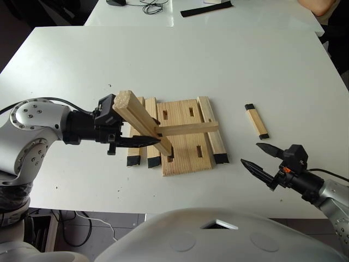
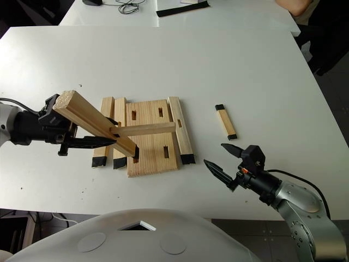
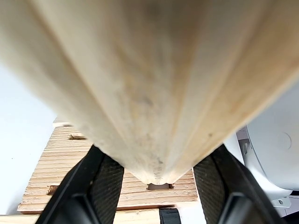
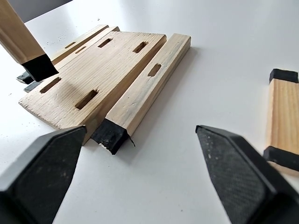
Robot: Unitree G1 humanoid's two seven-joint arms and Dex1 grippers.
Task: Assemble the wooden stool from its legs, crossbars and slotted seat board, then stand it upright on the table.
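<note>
Leg (image 1: 139,117) leaned, pinched by the left gripper (image 1: 147,141), foot just above seat board (image 1: 185,155) — not slotted — right gripper (image 1: 250,153) hovered spread.

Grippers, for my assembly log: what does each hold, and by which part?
The left gripper clamps the tilted leg about mid-length, near its crossbar; the right gripper is open and empty.

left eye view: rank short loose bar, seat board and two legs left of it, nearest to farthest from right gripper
1. short loose bar, ahead of the right gripper
2. seat board, to its left
3. two legs, past the board
</note>
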